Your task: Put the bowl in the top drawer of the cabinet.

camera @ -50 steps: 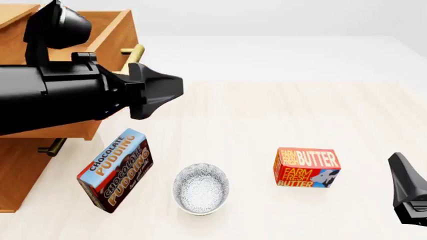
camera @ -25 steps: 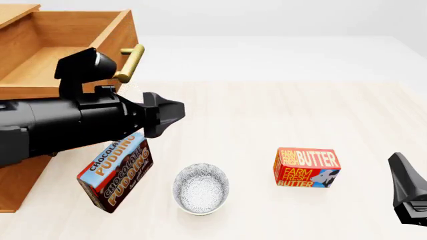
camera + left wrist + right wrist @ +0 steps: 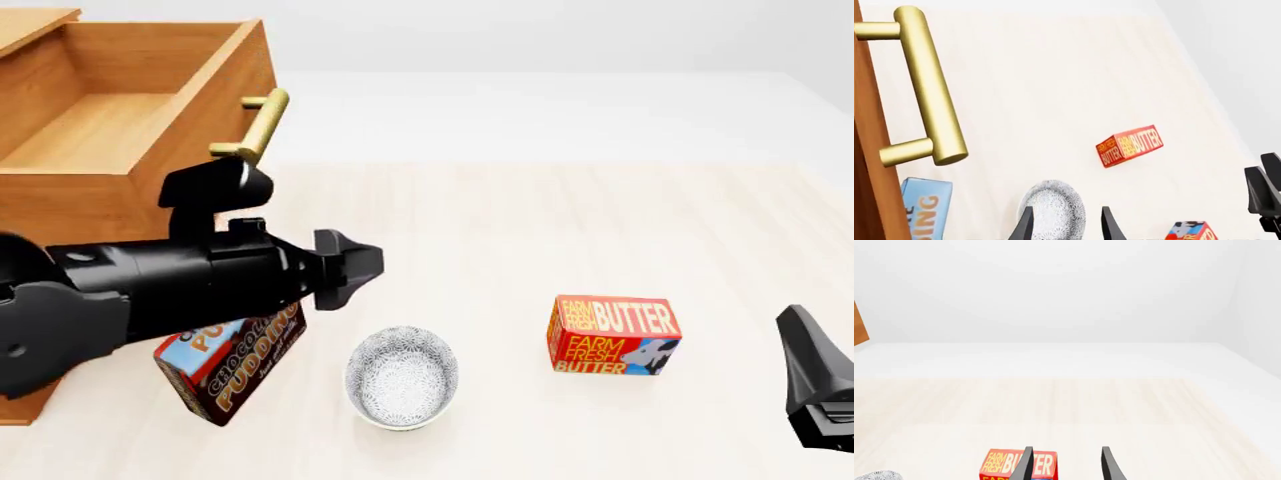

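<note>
Left pincer [image 3: 1063, 225] parted and empty, above the bowl [image 3: 1052, 212]; right pincer [image 3: 1063, 465] likewise parted, empty.

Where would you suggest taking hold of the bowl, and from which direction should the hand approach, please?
Grip the bowl by its rim, coming down from above with one finger inside and one outside. It stands upright and open-topped on the table, its wall thin and its round sides offering no handle. The left hand is closest; the side away from the pudding box looks freest.
</note>
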{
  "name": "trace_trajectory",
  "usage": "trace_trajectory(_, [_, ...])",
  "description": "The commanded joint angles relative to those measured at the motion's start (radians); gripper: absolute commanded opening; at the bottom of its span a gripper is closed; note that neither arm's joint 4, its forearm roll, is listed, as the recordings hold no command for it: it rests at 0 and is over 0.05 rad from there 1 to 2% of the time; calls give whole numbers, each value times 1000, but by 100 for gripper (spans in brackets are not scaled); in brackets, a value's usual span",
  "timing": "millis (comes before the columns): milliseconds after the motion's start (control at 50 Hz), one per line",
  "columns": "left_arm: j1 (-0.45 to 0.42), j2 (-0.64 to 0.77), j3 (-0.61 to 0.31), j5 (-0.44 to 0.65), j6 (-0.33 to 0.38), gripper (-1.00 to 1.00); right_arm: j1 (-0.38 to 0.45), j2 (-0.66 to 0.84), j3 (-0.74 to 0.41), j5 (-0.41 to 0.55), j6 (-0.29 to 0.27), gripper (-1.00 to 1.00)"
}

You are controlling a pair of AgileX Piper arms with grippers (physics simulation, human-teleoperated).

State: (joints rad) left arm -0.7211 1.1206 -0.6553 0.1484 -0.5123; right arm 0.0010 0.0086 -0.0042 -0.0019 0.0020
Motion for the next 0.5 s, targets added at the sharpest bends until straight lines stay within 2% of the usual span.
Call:
trace_trajectory(20, [-9,44,19,-33,-15,100,0,0,0,0,0,100])
trace_trajectory(500, [-4,116,63,-102,-38,100,0,0,0,0,0,100])
